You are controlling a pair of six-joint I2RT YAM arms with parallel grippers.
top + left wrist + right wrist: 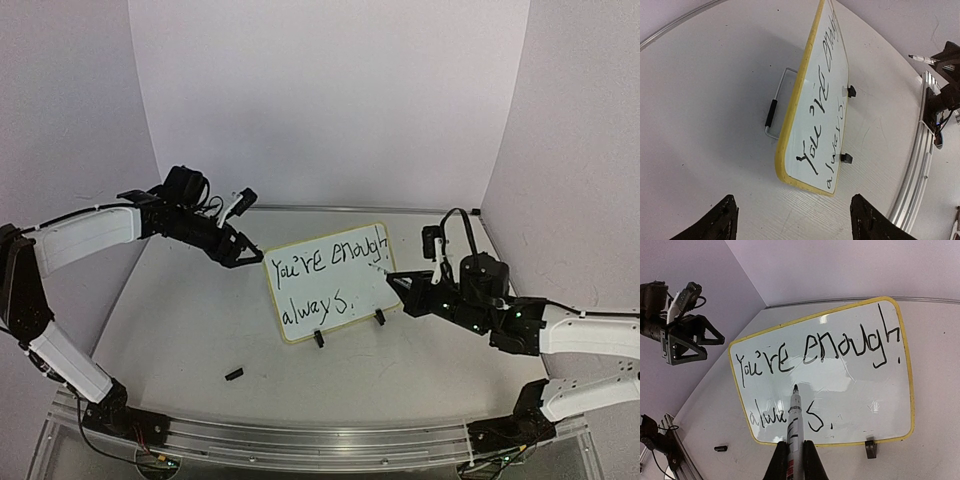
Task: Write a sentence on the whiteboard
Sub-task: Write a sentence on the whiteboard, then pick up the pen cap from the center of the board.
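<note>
the whiteboard (352, 287) stands near the middle of the table (190, 330), leaning back on a wire prop, with its two black clip feet (319, 338) on the near edge. the sentence (812, 351) reads "you're enough" on the upper line and "always." below it, so the writing looks all but finished.

the right gripper (795, 455) comes in from the right, its fingers closed round a marker (794, 420) whose tip points at the board's face. i cannot tell whether the tip touches. the left gripper (245, 253) hangs just beside the board's far left corner, spread wide and holding nothing.

for any last stroke, the pressure should probably be light and straight into the face. the board only leans on its prop, so a hard push could slide it or tip it. the left fingers look well placed to steady that corner. a small black piece (234, 374), perhaps the cap, lies near left.
</note>
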